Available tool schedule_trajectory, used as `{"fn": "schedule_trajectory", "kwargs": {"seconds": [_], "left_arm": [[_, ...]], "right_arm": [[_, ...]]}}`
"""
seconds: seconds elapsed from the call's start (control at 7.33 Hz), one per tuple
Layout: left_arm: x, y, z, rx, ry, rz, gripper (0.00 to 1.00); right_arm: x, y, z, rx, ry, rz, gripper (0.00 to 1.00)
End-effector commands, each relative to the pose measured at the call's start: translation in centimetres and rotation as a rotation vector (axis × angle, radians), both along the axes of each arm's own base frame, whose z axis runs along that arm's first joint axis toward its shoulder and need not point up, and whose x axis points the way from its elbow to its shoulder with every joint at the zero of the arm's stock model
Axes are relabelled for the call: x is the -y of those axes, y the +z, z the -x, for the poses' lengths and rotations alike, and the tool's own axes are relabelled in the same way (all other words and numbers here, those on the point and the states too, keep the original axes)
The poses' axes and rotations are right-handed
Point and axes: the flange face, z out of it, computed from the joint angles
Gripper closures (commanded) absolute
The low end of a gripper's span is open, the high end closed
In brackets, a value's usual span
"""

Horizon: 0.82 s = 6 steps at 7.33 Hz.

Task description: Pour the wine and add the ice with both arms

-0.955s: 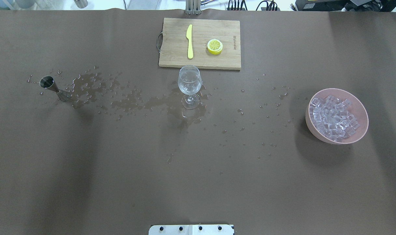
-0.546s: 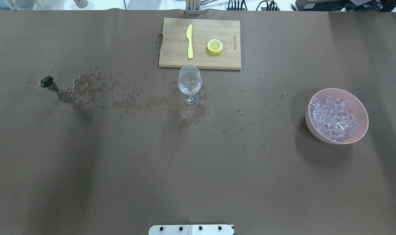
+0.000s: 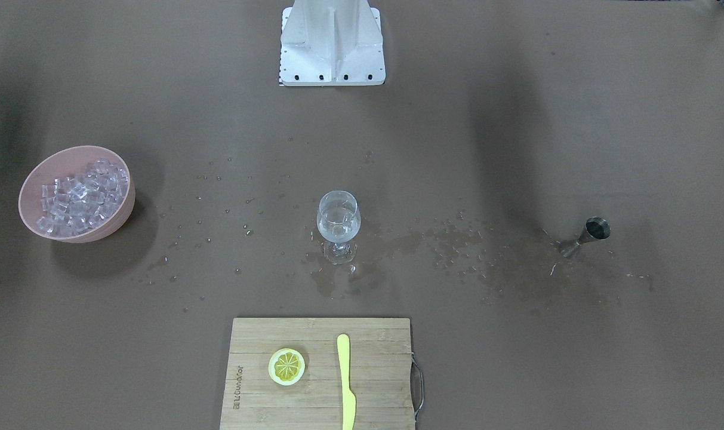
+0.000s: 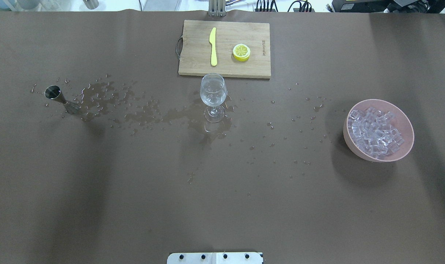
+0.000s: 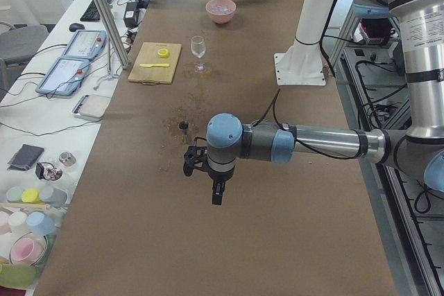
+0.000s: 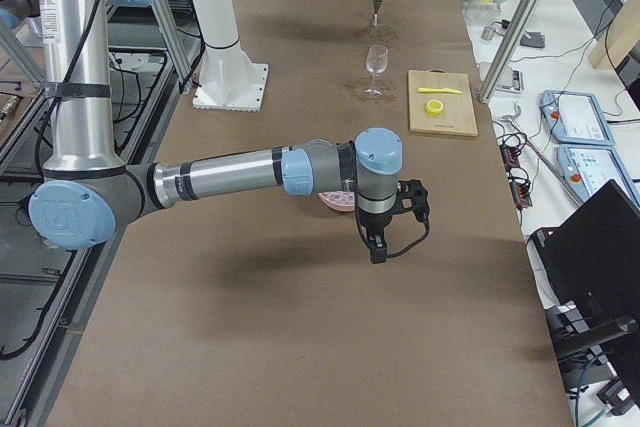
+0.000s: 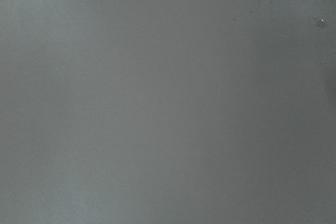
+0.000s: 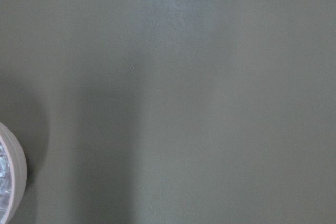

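Note:
A clear wine glass [image 4: 213, 91] stands mid-table with a little clear wine [image 3: 338, 230] in it. A steel jigger [image 4: 55, 93] stands at the left. A heap of ice cubes [image 4: 375, 134] fills a pink bowl [image 4: 349, 141] at the right. Neither gripper shows in the overhead view. The left gripper [image 5: 216, 199] hangs over bare table short of the jigger [image 5: 183, 125] in the exterior left view. The right gripper [image 6: 377, 250] hangs just in front of the bowl [image 6: 335, 202] in the exterior right view. I cannot tell whether either is open or shut.
Spilled liquid [image 4: 108, 99] and droplets streak the brown table between jigger and glass. A wooden cutting board [image 4: 196, 62] behind the glass holds a yellow knife [image 4: 213, 46] and a lemon slice [image 4: 241, 52]. The white pedestal [image 3: 332, 42] stands at the robot's side.

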Motion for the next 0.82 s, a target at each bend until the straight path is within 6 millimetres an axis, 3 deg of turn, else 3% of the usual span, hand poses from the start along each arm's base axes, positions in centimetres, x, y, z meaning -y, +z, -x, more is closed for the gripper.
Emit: {"fn": "schedule_trajectory", "kwargs": {"seconds": [0.0,0.41,0.68], "left_arm": [[0.1,-0.1,0.0,0.001,0.0,-0.016,0.02],[0.9,-1.1,0.0,0.0,-0.002,-0.038,0.02],[2.1,-2.0,0.0,0.001,0.0,-0.065,0.02]], "right_arm": [[-0.2,-2.0,-0.1,0.001,0.004,-0.036,0.0],[-0.7,1.1,0.0,0.006,0.002,0.026,0.0],[-1.2,1.7,0.0,0.004,0.0,0.036,0.0]]}}
